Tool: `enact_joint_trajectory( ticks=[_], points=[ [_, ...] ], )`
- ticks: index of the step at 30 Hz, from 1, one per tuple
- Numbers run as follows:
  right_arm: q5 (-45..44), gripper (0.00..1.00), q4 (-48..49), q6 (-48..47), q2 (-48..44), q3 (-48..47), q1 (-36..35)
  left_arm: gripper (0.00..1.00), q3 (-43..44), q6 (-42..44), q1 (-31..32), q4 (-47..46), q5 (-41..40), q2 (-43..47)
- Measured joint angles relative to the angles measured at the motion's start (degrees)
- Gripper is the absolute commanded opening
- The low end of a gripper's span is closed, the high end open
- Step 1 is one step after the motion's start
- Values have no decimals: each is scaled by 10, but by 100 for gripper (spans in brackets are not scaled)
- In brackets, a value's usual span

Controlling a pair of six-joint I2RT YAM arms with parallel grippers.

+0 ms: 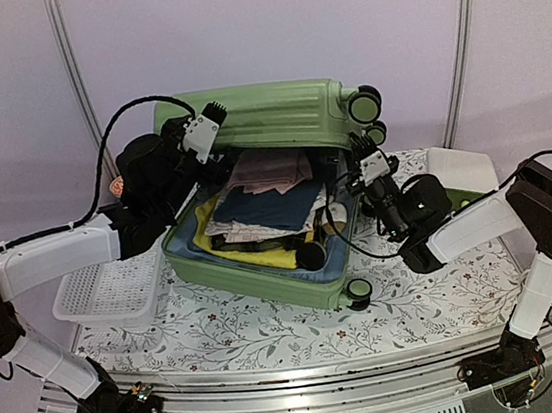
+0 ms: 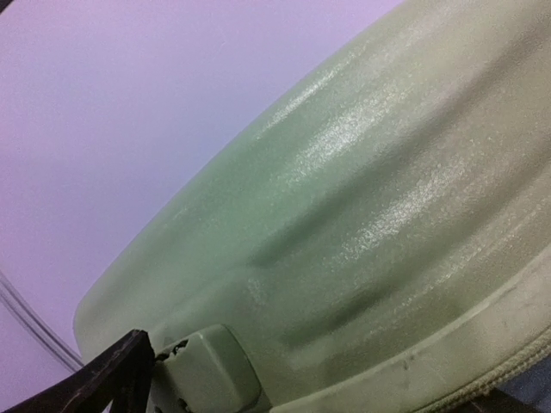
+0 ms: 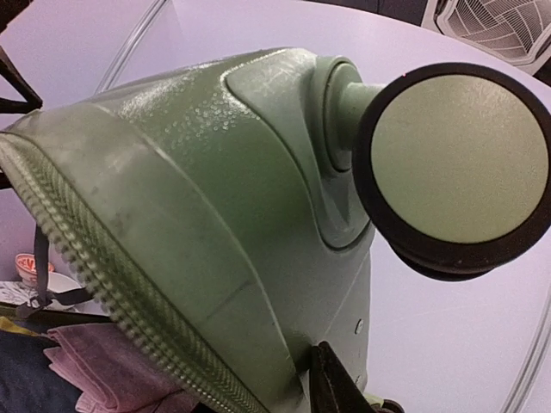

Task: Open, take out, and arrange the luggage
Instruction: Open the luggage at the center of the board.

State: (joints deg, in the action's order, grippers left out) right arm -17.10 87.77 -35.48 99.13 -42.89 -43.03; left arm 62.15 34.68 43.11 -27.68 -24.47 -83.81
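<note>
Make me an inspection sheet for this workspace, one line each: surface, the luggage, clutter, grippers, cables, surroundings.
Surface: table covered by a white cloth with a floral print, lying flat.
Job's things: large light-green hard-shell luggage, open with its lid raised; folded clothes packed in the lower half.
Clutter: white perforated plastic basket left of the luggage; white container to its right.
Grippers: left gripper open at the lid's left end; right gripper at the lid's wheel corner, grip not clear.
Cables: black cables loop over both arms, off the cloth.
Surroundings: lilac wall; metal posts at the back corners; a mesh-backed object beyond.
</note>
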Motion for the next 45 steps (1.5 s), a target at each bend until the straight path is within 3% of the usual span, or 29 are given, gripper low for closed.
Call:
enact_joint_trajectory(
  ticks=[3, 7, 19, 25, 28, 30, 38, 45],
  points=[
    [-21, 3, -15, -8, 0, -17, -5, 98, 7, -14, 0, 12, 5, 4],
    [-59, 3, -51, -11, -10, -48, -2, 98, 11, -66, 0, 60, 30, 26],
    [-42, 3, -370, 139, -54, -204, 98, 98, -51, -309, -2, 198, 112, 237],
    [11, 3, -508, 200, -54, -280, 157, 98, -25, -459, -91, 380, 193, 193],
    [34, 3, -551, 224, -53, -300, 178, 96, -26, -496, -141, 452, 244, 168],
    [46, 3, -575, 235, -51, -315, 186, 97, -31, -506, -142, 471, 281, 169],
    [98, 3, -619, 266, -31, -362, 205, 90, -94, -504, 28, 440, 358, 202],
    [115, 2, -650, 283, 33, -457, 220, 81, -177, -547, 143, 298, 358, 154]
  ],
)
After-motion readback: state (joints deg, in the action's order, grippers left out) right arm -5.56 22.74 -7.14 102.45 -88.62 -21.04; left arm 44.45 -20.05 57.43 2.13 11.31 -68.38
